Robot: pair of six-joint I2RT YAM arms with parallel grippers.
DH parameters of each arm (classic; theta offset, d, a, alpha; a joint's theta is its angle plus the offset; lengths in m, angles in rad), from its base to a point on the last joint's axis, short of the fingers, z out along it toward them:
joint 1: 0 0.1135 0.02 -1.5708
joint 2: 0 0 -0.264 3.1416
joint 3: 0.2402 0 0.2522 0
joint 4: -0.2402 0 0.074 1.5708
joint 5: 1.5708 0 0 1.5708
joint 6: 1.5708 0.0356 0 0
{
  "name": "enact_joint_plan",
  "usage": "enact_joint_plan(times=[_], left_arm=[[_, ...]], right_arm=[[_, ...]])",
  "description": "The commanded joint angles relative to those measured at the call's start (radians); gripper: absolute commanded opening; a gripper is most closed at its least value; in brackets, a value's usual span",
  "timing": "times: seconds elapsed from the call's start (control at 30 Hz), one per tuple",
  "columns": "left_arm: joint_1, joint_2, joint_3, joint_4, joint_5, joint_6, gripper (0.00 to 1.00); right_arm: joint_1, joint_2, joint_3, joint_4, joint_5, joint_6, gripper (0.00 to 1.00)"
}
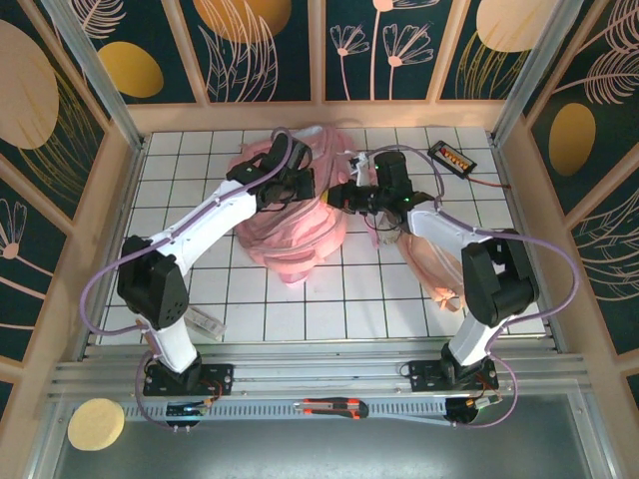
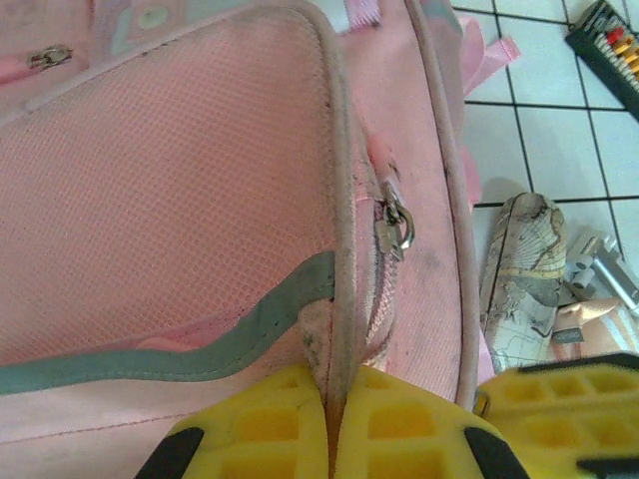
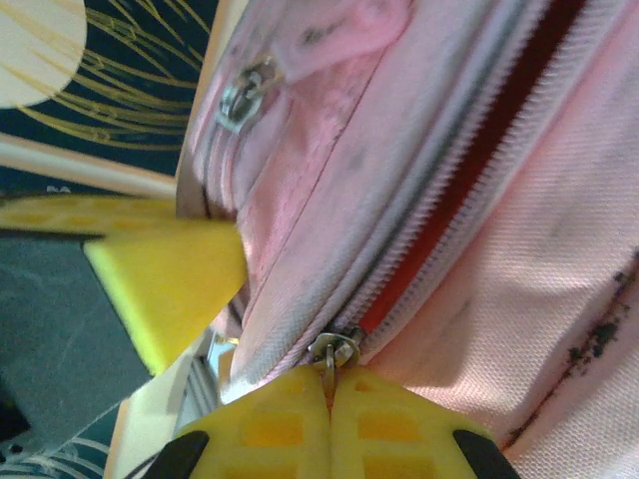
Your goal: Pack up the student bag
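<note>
The student bag [image 1: 290,232], a big pink fabric backpack, lies in the middle of the tiled table. My left gripper [image 1: 300,188] is at its top edge. In the left wrist view the left gripper [image 2: 334,387] is shut on the bag's piped seam [image 2: 342,249], beside a grey strip [image 2: 200,349] and a metal zipper pull [image 2: 395,225]. My right gripper [image 1: 345,196] meets the bag from the right. In the right wrist view the right gripper [image 3: 329,377] is shut on a zipper pull [image 3: 335,351]. That zip [image 3: 499,130] is partly open, with red showing inside.
A black device [image 1: 451,157] with a red wire lies at the back right. A map-printed pouch [image 2: 524,269] lies beside the bag. A pale pink pouch [image 1: 439,274] rests under the right arm. A box cutter [image 1: 334,407] and a yellow sponge [image 1: 95,424] lie near the front rail.
</note>
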Motion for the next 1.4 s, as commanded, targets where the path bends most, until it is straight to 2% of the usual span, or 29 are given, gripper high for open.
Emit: enact_joint_plan(times=[0.0, 0.2, 0.3, 0.37, 0.5, 0.57, 0.8, 0.9, 1.07, 1.13, 1.2, 1.37], left_arm=[[-0.010, 0.026, 0.079, 0.137, 0.039, -0.041, 0.00], [-0.010, 0.070, 0.125, 0.164, 0.039, -0.051, 0.00], [-0.010, 0.063, 0.115, 0.188, 0.029, -0.060, 0.00], [-0.010, 0.064, 0.107, 0.206, 0.038, -0.078, 0.00], [-0.010, 0.056, 0.064, 0.299, 0.072, -0.164, 0.00], [-0.011, 0.064, 0.069, 0.324, 0.080, -0.200, 0.00], [-0.010, 0.143, 0.196, 0.341, 0.086, -0.256, 0.00], [-0.010, 0.178, 0.255, 0.340, 0.088, -0.277, 0.00], [-0.010, 0.208, 0.304, 0.341, 0.088, -0.302, 0.00], [-0.011, 0.218, 0.319, 0.335, 0.088, -0.305, 0.00], [-0.010, 0.226, 0.329, 0.332, 0.090, -0.312, 0.00], [-0.011, 0.246, 0.390, 0.297, 0.081, -0.299, 0.00]], right_arm=[[0.070, 0.002, 0.047, -0.088, -0.187, -0.025, 0.00], [0.071, -0.010, 0.047, -0.247, -0.186, -0.027, 0.00], [0.061, -0.025, 0.046, -0.273, -0.173, -0.022, 0.00], [0.066, -0.040, 0.020, -0.215, -0.150, 0.028, 0.00], [0.115, -0.061, -0.087, 0.035, -0.070, 0.220, 0.00], [0.141, -0.056, -0.109, 0.110, -0.026, 0.266, 0.00], [0.183, -0.064, -0.100, 0.140, 0.128, 0.253, 0.00], [0.217, -0.051, -0.129, 0.217, 0.185, 0.257, 0.00], [0.296, -0.036, -0.261, 0.578, 0.304, 0.250, 0.00], [0.316, 0.013, -0.248, 0.639, 0.297, 0.251, 0.00], [0.320, 0.077, -0.180, 0.622, 0.239, 0.241, 0.00], [0.327, 0.164, -0.092, 0.616, 0.204, 0.231, 0.00]])
